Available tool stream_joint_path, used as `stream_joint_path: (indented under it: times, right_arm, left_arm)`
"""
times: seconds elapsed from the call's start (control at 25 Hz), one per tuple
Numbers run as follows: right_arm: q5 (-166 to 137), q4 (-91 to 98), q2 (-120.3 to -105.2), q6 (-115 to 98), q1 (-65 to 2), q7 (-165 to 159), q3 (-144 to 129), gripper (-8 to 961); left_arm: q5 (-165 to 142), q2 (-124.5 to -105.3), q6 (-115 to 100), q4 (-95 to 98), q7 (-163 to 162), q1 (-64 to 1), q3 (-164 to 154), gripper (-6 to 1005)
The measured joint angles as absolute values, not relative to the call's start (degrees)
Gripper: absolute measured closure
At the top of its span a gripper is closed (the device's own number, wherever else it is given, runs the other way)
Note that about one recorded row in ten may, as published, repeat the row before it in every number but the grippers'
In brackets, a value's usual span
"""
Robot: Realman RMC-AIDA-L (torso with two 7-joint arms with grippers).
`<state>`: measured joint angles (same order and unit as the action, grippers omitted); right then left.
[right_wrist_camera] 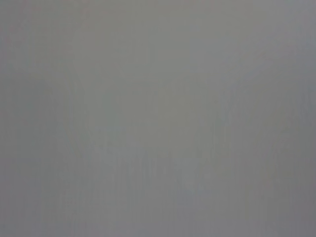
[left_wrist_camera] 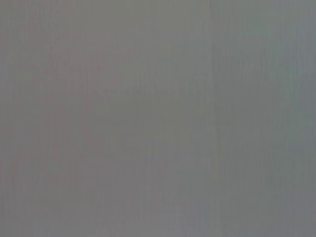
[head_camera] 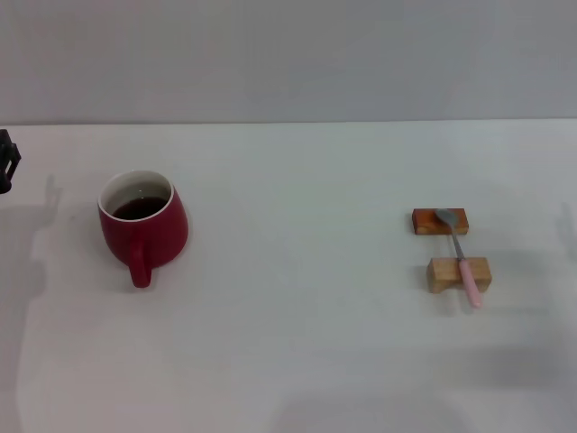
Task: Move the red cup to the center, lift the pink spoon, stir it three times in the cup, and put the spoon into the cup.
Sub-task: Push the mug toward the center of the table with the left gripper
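Head: red cup (head_camera: 142,225) upright at 9 o'clock on tabletop (head_camera: 297,343), handle toward 6; pink spoon (head_camera: 460,256) at 3 o'clock bridging two wooden blocks (head_camera: 459,273); my left tool (head_camera: 7,161) at 9 o'clock edge, opening cannot tell | Left wrist: plain grey only | Right wrist: plain grey only, right tool unseen.

- right wrist view: one flat grey field, edge to edge
- surface (right_wrist_camera: 158,118) plain, no seam, edge or object to pick out anywhere
- tone a touch lighter toward lower centre of the frame, slightly darker at upper left
- faint vertical streaking across the frame, nothing more
- can't tell what the surface is
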<state>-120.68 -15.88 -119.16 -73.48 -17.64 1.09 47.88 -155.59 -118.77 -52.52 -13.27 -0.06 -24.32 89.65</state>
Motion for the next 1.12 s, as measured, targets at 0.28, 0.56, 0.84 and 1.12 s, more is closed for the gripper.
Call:
stream_joint_path:
  times: [0.28,0.56,0.84,1.12]
  right_arm:
    - [-120.8,-13.0,-119.10,-72.4,-18.7,-5.1,47.8,135]
    - [-121.0,-13.1,-119.09,-72.3,-18.7,-5.2,47.6,135]
    - [-121.0,-13.1,-119.09,-72.3,-19.0,-5.2,47.6,135]
    - [-121.0,-13.0,-119.01,-72.3,-19.7,-5.2,47.8,136]
  left_arm:
    - [-155.6,-118.66,-52.7,-13.3,-0.7,-24.3,89.6,219]
    - [-155.6,-118.74,-52.8,-12.9,-0.8,-24.3,89.6,225]
    - [-155.6,-118.74,-52.8,-12.9,-0.8,-24.1,89.6,230]
    - [-155.7,-118.84,-52.3,-12.6,-0.8,-24.0,87.5,235]
